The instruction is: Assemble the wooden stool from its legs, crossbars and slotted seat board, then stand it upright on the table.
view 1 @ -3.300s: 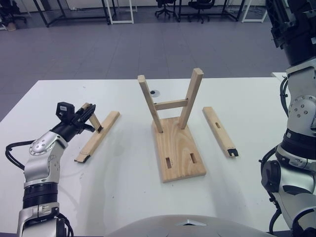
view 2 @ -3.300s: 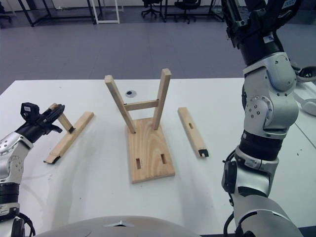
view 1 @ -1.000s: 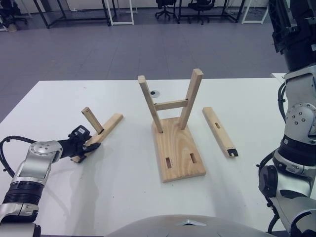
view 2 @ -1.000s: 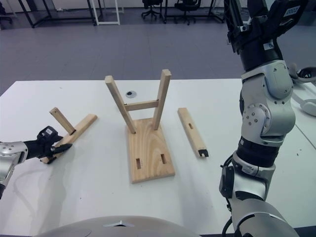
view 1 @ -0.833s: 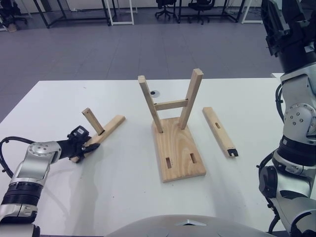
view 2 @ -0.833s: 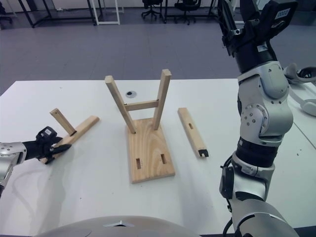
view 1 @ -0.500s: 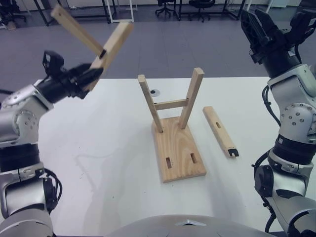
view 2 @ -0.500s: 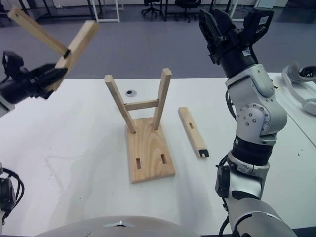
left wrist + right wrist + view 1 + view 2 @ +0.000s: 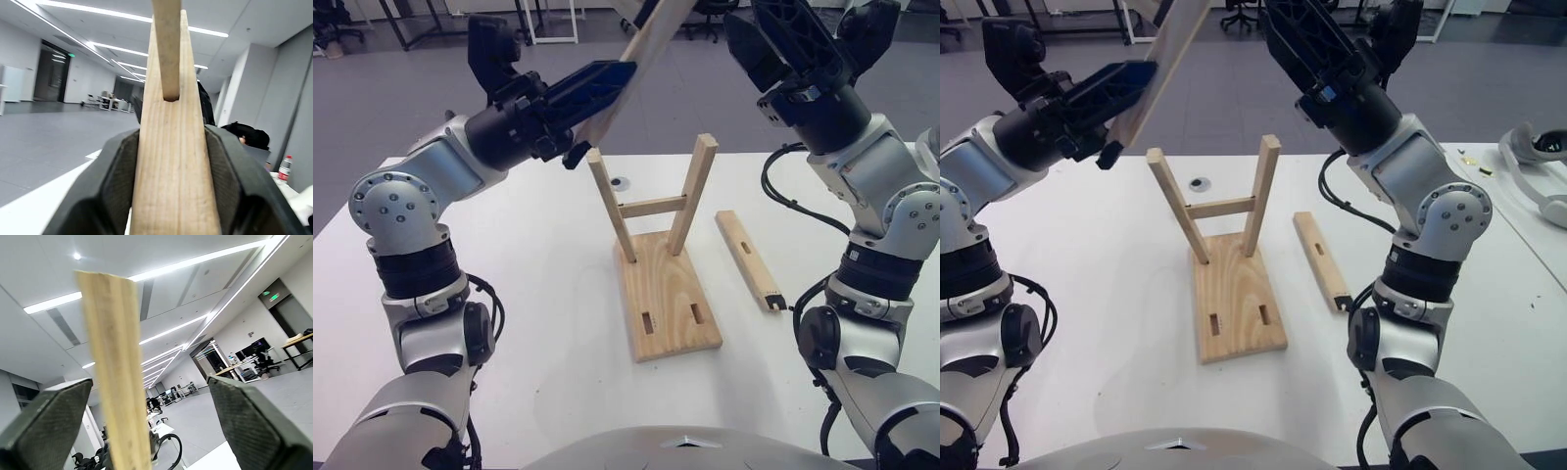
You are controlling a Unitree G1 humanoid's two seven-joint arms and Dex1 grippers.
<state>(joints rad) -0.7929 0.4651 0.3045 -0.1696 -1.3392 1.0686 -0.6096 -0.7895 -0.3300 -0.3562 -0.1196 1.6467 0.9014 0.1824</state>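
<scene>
The slotted seat board lies flat mid-table. Two legs joined by a crossbar stand in its far slots. A loose leg rests on the table to its right. High over the table's left half, my left gripper is shut on another leg whose crossbar sticks out of its slot. That leg sits tight between the pads. My right gripper hangs open, high on the right. The wooden piece stands between its spread fingers, closer to one.
The white table has a small round hole behind the seat board. A white headset lies on a neighbouring table at far right. Office chairs and desk frames stand far behind.
My left arm took the leg with its crossbar off the table's left side and raised it high toward the centre. My right arm swung in toward it, fingers open.
</scene>
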